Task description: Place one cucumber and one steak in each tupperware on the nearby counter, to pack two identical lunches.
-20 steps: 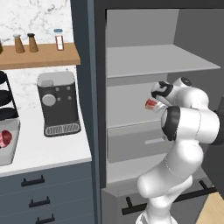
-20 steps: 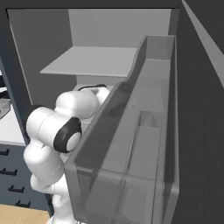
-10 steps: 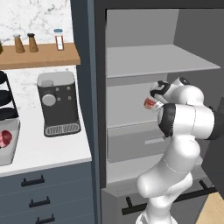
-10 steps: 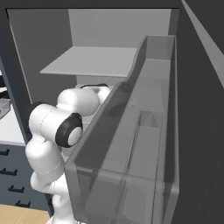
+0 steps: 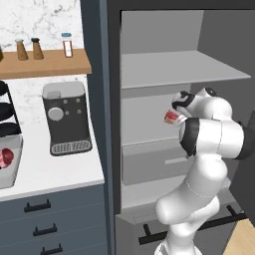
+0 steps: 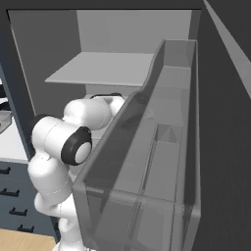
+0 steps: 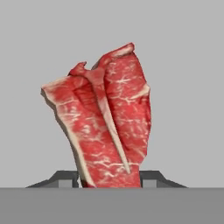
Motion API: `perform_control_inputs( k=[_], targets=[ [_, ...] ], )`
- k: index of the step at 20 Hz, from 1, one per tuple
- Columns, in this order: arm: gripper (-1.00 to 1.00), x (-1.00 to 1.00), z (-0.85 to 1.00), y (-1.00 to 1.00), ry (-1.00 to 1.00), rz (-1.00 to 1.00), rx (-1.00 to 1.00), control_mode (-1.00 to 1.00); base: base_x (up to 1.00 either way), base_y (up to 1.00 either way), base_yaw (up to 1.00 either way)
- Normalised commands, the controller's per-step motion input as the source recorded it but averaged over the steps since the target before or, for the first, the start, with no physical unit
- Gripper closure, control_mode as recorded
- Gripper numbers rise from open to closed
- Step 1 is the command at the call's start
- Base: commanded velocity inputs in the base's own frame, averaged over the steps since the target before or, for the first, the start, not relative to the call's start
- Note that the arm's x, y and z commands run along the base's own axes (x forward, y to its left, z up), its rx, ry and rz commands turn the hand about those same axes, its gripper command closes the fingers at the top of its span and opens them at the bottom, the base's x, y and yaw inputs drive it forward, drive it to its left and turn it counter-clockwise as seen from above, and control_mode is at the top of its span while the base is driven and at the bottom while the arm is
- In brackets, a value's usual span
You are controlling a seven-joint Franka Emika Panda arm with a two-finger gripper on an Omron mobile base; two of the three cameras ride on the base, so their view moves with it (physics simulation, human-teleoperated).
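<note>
Closest to me, the robot's claw point(image 7: 109, 177) is clamped on a raw red steak with white marbling and a pale bone line point(image 7: 103, 127), which stands up between the dark fingertips point(image 7: 65, 177) against plain grey. In the left base view that same steak point(image 5: 172, 117) shows as a small red patch at the arm's wrist, held up inside the tall dark open cabinet point(image 5: 112, 99), below its grey shelf point(image 5: 179, 67) and above a grey drawer front point(image 5: 149, 162).

Off to the left runs the long white tabletop over dark blue-grey drawers point(image 5: 45, 172), carrying a dark grey coffee machine point(image 5: 67, 117). At its far left edge sits a shallow pale container point(image 5: 9, 167) with something red in it, likely another steak, though it is too cropped to be sure.

I'd judge the job partway through: this steak is lifted but has yet to be set down in the cabinet. No cucumber is anywhere I can make out, so those appear to be left.
</note>
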Motion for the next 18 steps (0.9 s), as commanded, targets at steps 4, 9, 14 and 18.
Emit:
perform_control_inputs(
  k=[4,9,14,18],
  targets=[
    [1.00,-0.87,0.00,0.00,-0.05,0.00,0.00,-1.00,0.00,0.00,0.00],
    [1.00,-1.00,0.29,0.00,-0.16,0.00,0.00,-1.00,0.00,0.00,0.00],
    [1.00,-1.00,0.93,0.05,-0.04,0.00,0.00,-1.00,0.00,0.00,0.00],
    [1.00,-1.00,1.00,0.17,0.00,0.00,0.00,-1.00,0.00,0.00,0.00]
  ],
)
